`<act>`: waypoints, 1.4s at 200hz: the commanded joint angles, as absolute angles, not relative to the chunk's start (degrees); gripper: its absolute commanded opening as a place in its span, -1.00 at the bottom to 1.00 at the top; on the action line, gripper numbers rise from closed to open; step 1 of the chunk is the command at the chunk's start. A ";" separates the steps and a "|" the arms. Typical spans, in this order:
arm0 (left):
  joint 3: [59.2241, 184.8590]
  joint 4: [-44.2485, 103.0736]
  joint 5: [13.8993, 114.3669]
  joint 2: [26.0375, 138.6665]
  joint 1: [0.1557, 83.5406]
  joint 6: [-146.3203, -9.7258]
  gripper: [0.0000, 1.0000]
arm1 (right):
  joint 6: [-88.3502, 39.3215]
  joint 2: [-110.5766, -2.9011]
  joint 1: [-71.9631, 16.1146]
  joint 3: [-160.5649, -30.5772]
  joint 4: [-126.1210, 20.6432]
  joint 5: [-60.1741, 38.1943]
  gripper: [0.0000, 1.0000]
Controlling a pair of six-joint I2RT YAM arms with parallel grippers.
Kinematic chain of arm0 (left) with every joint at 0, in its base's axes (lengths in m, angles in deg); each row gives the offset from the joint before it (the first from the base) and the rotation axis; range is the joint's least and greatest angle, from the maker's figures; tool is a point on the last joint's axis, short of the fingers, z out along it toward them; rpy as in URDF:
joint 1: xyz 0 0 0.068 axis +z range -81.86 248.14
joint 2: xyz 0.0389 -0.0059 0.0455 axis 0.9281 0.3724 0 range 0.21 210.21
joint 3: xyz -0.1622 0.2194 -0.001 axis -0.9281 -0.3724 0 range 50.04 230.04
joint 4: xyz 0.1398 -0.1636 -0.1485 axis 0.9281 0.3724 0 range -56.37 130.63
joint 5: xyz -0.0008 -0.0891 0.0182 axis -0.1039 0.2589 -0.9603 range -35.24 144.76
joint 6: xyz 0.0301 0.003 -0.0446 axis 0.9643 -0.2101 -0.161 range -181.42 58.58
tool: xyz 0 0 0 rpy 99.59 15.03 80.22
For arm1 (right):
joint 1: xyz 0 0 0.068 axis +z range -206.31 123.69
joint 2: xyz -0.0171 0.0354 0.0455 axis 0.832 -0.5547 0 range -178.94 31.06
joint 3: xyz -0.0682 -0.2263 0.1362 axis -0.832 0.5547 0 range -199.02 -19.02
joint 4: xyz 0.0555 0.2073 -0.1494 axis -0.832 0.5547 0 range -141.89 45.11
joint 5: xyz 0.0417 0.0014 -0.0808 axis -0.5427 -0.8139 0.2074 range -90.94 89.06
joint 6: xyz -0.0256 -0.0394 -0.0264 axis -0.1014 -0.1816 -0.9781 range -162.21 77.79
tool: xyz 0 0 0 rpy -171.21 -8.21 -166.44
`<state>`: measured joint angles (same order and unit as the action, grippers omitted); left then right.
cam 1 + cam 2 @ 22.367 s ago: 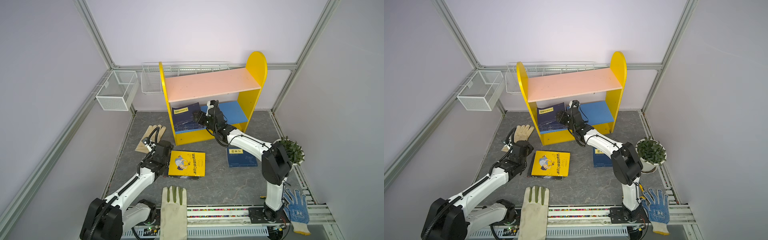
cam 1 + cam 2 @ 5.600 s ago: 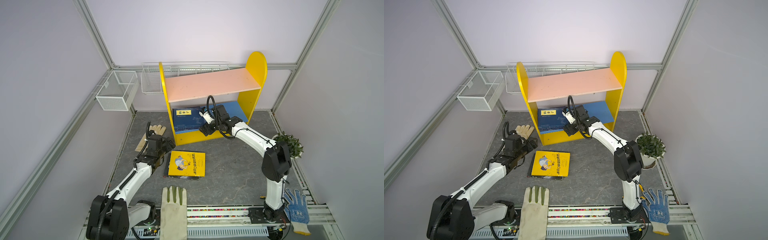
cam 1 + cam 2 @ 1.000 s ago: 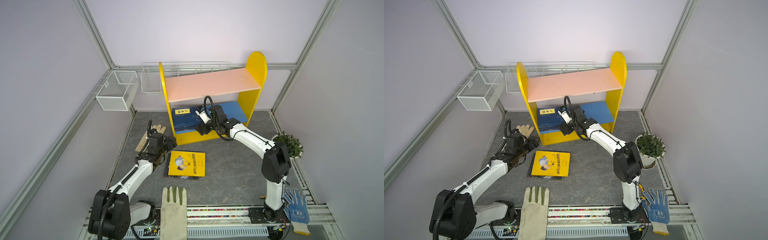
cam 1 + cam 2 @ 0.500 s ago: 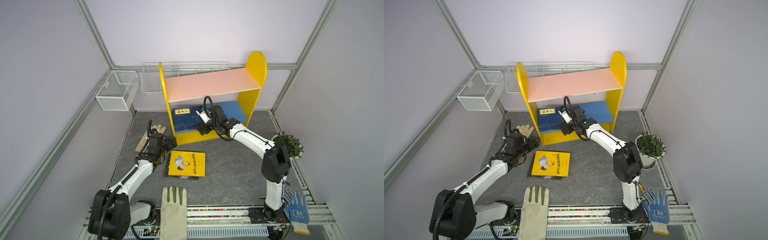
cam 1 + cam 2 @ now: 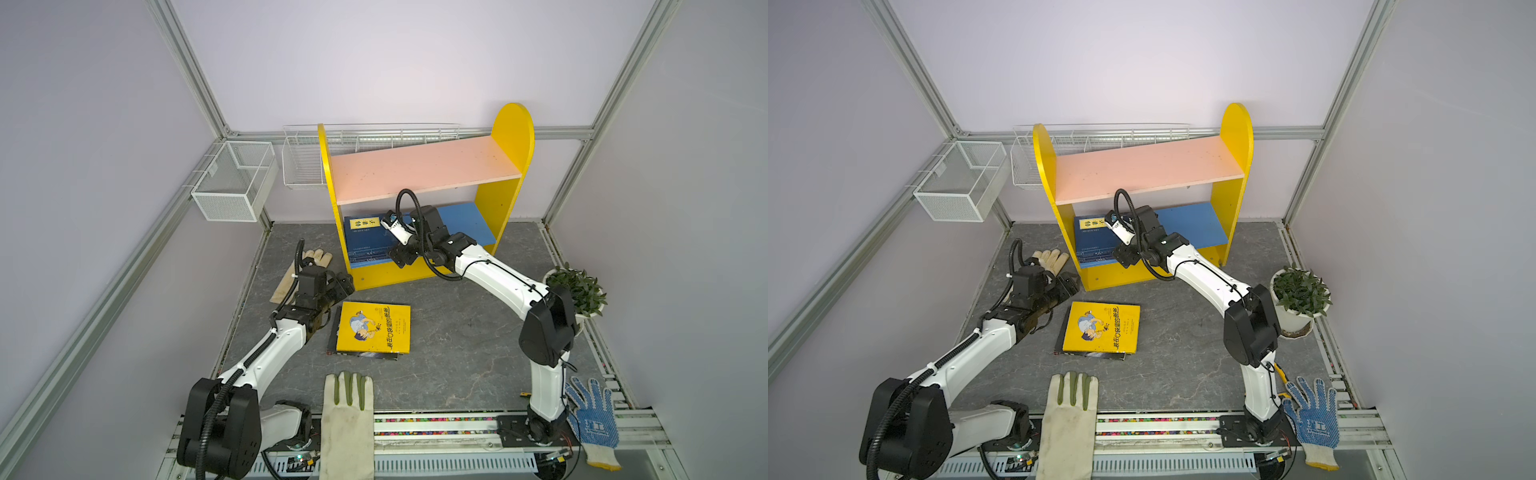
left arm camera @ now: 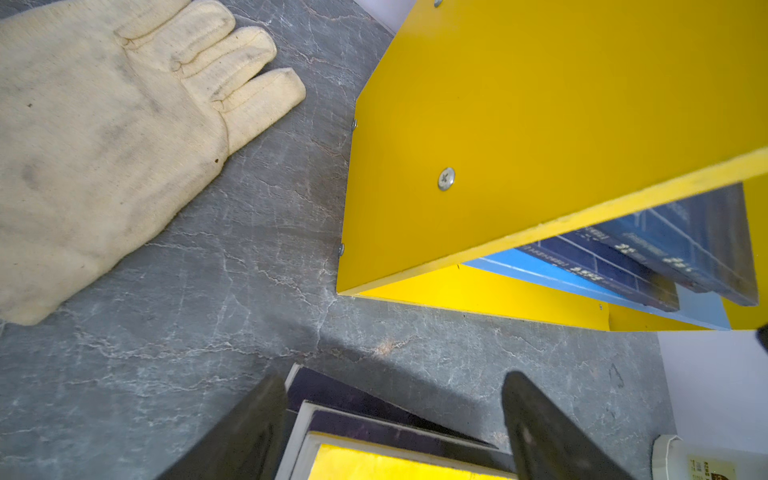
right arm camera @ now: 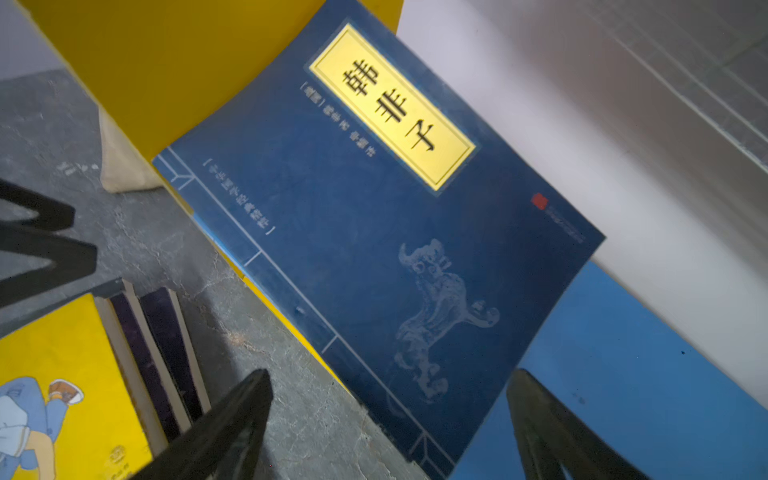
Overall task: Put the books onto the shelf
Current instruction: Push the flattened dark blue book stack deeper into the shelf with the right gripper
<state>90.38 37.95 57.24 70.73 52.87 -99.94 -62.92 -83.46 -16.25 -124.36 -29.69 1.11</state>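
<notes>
Clock: read in both top views, with twelve at the back wall and the centre at mid-floor.
Shelf point(image 5: 419, 166) point(image 5: 1142, 170): stands at 12 o'clock against the back wall. Its pink top board is bare, and its blue lower board carries books on the 9 o'clock half.
Navy books point(image 5: 368, 241) point(image 5: 1096, 243) point(image 7: 374, 249) point(image 6: 665, 257): lie in a flat stack on the lower board, close to the yellow side panel at 9 o'clock. The top cover shows a yellow title label towards the back. The front edge juts a little past the board.
Yellow book point(image 5: 374, 328) point(image 5: 1102, 328) point(image 7: 62, 374): lies flat on the floor just off centre towards 9 o'clock, cartoon figure up. It is in front of the shelf and apart from it.
Dark books point(image 7: 166, 353): lie under the yellow book with their edges peeping out. At least two show.
Left gripper point(image 5: 338, 286) point(image 5: 1065, 286) point(image 6: 395, 380): its jaws are spread wide with nothing between them. It is poised at the 10 o'clock corner of the floor stack, and I cannot tell whether it touches.
Right gripper point(image 5: 401, 257) point(image 5: 1125, 253) point(image 7: 388, 374): its jaws are spread as wide as they go and it is empty. It sits at the front of the lower board, by the 3 o'clock front corner of the navy stack.
Cream glove point(image 5: 307, 266) point(image 6: 104, 145): lies on the floor at 10 o'clock, beside the shelf.
Long glove point(image 5: 347, 415): at 6 o'clock, on the front rail.
Blue glove point(image 5: 592, 419): at 4 o'clock.
Plant point(image 5: 575, 291): at 3 o'clock.
</notes>
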 commanded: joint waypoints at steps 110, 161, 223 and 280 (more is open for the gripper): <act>91.75 37.64 56.60 70.35 52.85 -99.33 0.63 | -69.90 -90.40 -14.63 -133.58 -27.54 3.92 0.82; 91.72 37.66 56.67 70.43 52.85 -99.32 0.63 | -69.21 -92.78 -14.57 -136.63 -26.69 4.49 0.82; 91.75 37.94 56.73 70.40 52.92 -99.30 0.63 | -68.29 -94.40 -14.58 -138.90 -26.58 4.66 0.81; 91.96 37.85 56.87 70.48 52.92 -99.21 0.63 | -69.55 -93.76 -15.56 -138.80 -25.51 1.65 0.80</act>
